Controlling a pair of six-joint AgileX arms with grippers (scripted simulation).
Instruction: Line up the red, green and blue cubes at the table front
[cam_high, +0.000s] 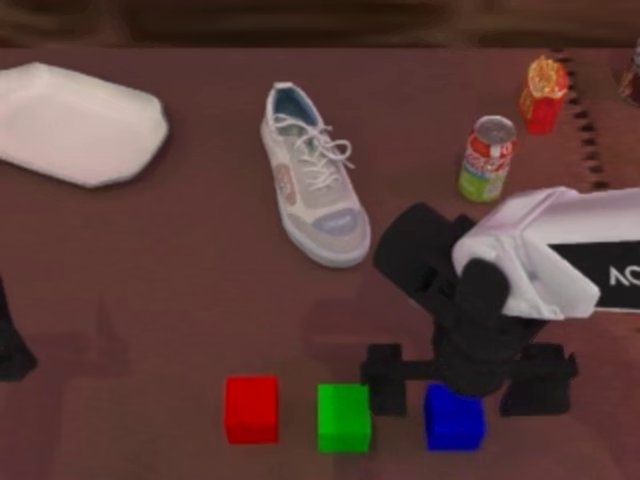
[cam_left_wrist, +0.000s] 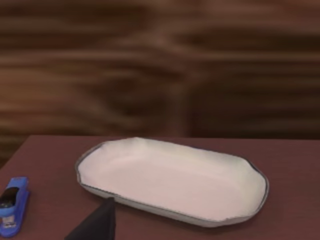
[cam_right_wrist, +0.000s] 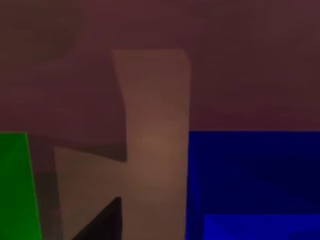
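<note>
Blue cube (cam_high: 455, 418) is set at the table (cam_high: 150, 300) front, about 5 o'clock of the top view, just right of the green cube (cam_high: 344, 418), with the red cube (cam_high: 251, 408) at 7 o'clock. Right gripper (cam_high: 470, 385) is seen above it, fingers spread wide and pinching nothing. Row looks lined up, so the release step is judged done; a straight lift clear is called for next. Left arm (cam_high: 12, 345) is parked at 9 o'clock; its fingers' state cannot be told.
</note>
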